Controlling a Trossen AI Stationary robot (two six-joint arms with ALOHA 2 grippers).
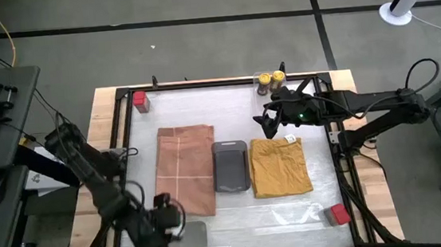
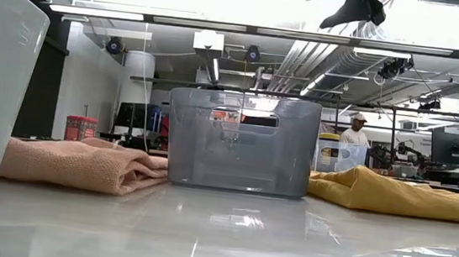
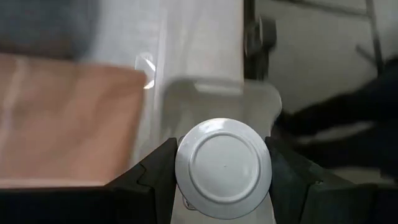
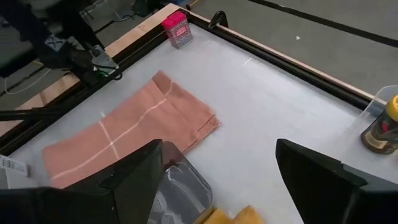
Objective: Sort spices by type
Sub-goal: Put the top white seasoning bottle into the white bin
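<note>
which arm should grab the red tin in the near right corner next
Right. Its tool is open with nothing in it, on the same side of the table as the red tin. The left tool is shut on a white-capped jar over the clear tray at the near left.

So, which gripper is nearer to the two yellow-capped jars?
The right gripper. It hovers open just in front of the yellow-capped jars at the table's far edge. The left gripper is at the near-left corner, shut on a white-capped jar.
</note>
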